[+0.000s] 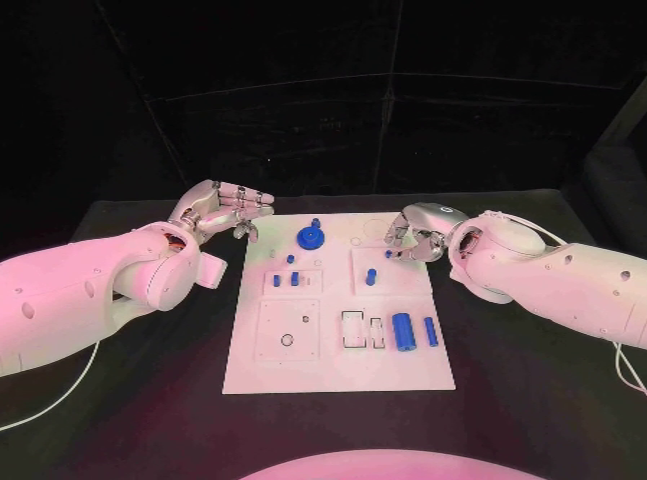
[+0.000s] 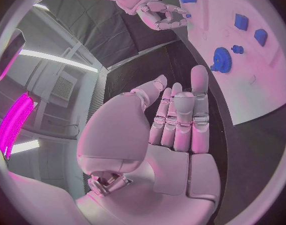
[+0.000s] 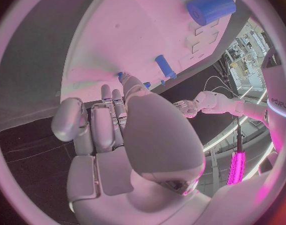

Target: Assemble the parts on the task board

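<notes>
The white task board lies mid-table. A blue gear sits at its far edge, with small blue parts just in front of it. A blue cylinder and a blue peg lie at the near right. My left hand hovers off the board's far left corner, fingers straight, holding nothing. My right hand is over the far right edge, thumb tip at a small blue part, fingers apart.
The black table surrounds the board on all sides. The board has empty cut-out slots beside the cylinder and a square plate with a hole at its near left.
</notes>
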